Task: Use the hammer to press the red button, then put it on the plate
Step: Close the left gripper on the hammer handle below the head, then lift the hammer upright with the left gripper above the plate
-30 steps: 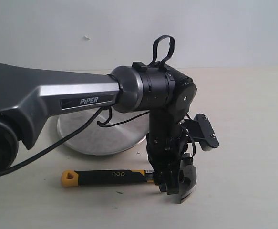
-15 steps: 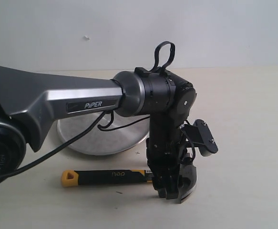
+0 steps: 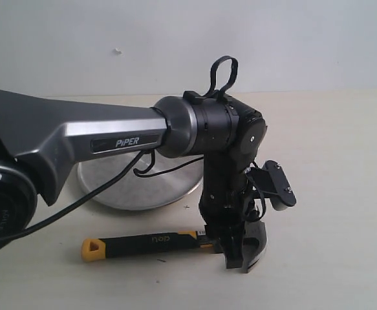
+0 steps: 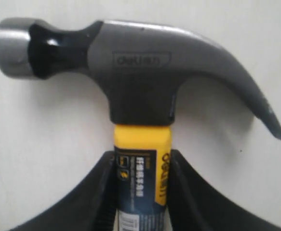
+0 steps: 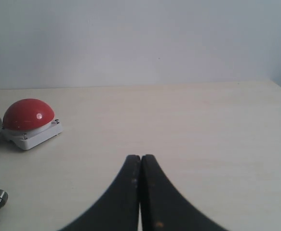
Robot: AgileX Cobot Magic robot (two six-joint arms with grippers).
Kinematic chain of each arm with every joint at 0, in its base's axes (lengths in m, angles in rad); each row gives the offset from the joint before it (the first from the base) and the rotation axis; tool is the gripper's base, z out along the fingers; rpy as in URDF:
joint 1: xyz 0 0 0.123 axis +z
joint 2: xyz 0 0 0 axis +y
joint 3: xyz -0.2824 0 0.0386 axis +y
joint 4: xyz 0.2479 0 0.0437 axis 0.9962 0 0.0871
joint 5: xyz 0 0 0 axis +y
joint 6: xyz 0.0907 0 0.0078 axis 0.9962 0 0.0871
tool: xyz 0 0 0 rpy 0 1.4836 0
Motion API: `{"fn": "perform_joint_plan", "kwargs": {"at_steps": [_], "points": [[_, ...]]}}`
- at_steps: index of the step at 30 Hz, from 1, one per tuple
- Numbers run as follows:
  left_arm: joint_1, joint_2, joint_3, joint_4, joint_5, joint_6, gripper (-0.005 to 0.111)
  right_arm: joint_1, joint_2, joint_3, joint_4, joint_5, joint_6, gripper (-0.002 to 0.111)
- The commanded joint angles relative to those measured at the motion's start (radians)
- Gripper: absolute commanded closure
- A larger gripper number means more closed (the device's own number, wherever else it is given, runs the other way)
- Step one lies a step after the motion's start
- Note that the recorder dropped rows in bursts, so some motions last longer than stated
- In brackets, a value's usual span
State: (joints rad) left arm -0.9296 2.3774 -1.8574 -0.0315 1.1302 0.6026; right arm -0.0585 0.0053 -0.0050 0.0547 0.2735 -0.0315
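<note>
Step in hand: pickup. My left tool is clenched on the hammer at its yellow neck, low on the surface near the plate. Right tool is clenched and empty. Next, in my judgement: lift level and carry the head to the red button.

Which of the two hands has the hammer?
The left hand: it clasps the hammer at the yellow neck. The right hand is shut on nothing.
</note>
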Motion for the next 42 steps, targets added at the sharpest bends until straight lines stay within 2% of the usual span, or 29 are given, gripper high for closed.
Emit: {"fn": "perform_joint_plan", "kwargs": {"at_steps": [1,8,20,26,33,36,42], "points": [[-0.002,0.020,0.004,-0.006,-0.001,-0.003,0.106,-0.008,-0.005,0.005,0.000,-0.011,0.000,0.108],[-0.002,-0.003,0.004,0.037,-0.001,-0.013,0.107,-0.008,-0.005,0.005,0.000,-0.011,0.000,0.108],[0.000,-0.254,0.004,0.125,-0.069,-0.149,0.107,-0.008,-0.005,0.005,-0.004,-0.011,0.000,0.108],[0.000,-0.383,0.004,0.244,-0.255,-0.407,0.107,-0.008,-0.005,0.005,0.001,-0.011,0.000,0.108],[0.000,-0.461,0.028,0.295,-0.409,-0.582,0.107,-0.008,-0.005,0.005,-0.001,-0.011,0.000,0.108],[0.000,-0.497,0.091,0.318,-0.522,-0.672,0.107,-0.008,-0.005,0.005,-0.004,-0.011,0.000,0.108],[0.000,-0.574,0.299,0.341,-0.842,-0.751,0.107,-0.008,-0.005,0.005,-0.004,-0.011,0.000,0.108]]}}
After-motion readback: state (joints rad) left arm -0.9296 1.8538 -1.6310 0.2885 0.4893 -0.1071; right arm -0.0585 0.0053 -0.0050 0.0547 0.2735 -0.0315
